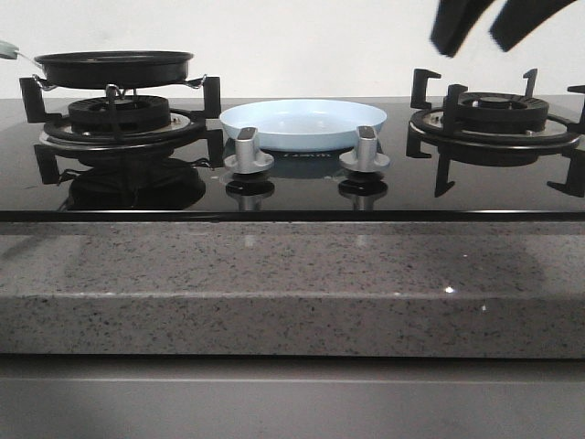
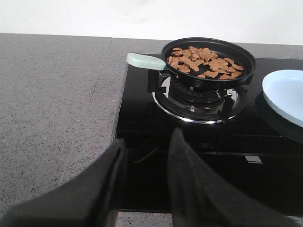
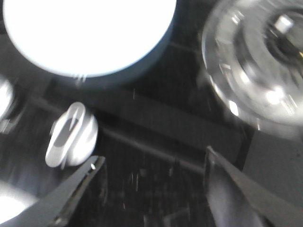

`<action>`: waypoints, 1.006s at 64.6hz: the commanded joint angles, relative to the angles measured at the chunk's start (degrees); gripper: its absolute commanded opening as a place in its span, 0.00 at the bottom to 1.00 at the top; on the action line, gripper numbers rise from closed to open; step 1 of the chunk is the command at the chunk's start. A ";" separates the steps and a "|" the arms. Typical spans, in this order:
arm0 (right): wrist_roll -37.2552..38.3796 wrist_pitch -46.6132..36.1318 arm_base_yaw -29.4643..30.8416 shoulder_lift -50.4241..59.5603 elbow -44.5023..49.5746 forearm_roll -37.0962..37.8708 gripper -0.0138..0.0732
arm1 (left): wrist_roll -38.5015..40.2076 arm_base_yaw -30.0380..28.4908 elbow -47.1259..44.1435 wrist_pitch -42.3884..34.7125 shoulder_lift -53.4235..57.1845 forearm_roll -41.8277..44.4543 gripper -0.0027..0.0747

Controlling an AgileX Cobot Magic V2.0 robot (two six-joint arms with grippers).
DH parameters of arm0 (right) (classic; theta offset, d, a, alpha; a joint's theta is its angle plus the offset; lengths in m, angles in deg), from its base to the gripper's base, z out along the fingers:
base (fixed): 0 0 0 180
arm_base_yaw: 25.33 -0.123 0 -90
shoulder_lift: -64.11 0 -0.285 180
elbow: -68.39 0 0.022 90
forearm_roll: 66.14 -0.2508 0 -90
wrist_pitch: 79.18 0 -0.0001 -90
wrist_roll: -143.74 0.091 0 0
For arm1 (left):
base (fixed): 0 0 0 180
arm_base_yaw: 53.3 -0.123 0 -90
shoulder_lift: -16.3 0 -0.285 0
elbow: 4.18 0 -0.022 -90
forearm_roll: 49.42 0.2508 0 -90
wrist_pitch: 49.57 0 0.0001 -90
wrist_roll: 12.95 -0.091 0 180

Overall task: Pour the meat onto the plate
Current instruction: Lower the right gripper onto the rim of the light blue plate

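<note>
Meat (image 2: 203, 60) sits in frying pan (image 2: 208, 64) on left burner; pan handle (image 2: 145, 60) points toward left gripper (image 2: 144, 182), mostly closed, empty, nearer. Right gripper (image 3: 151, 184) open above right side. Plate (image 1: 304, 123) centre, empty.

No legible text or labels.

The front and left wrist views are bright and sharp. The shiny black stove top (image 1: 302, 187) mirrors the knobs (image 1: 249, 151). The right wrist view is blurry, and the plate (image 3: 90, 33) glares pure white.
</note>
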 commanded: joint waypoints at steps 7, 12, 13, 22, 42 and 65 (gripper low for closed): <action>-0.58 0.40 1.12 -7.28 -12.24 -0.38 0.69 | 0.48 0.02 1.87 -4.46 -0.60 0.00 0.23; -0.58 2.57 1.61 -10.75 -16.78 -0.50 0.69 | 0.48 0.02 1.87 -4.46 -0.60 0.00 0.20; -0.62 2.76 1.67 -11.68 -17.52 -0.50 0.69 | 0.48 0.02 1.87 -4.46 -0.60 0.00 0.20; -2.69 8.26 2.47 -17.27 -25.24 -2.69 0.69 | 0.48 0.02 1.87 -4.46 -0.60 0.00 0.16; -6.22 12.68 4.83 -27.30 -38.34 -9.13 0.69 | 0.48 0.02 1.87 -4.46 -0.60 0.00 0.08; -6.73 8.64 4.90 -32.42 -41.30 -9.16 0.69 | 0.48 0.02 1.87 -4.46 -0.60 0.00 0.01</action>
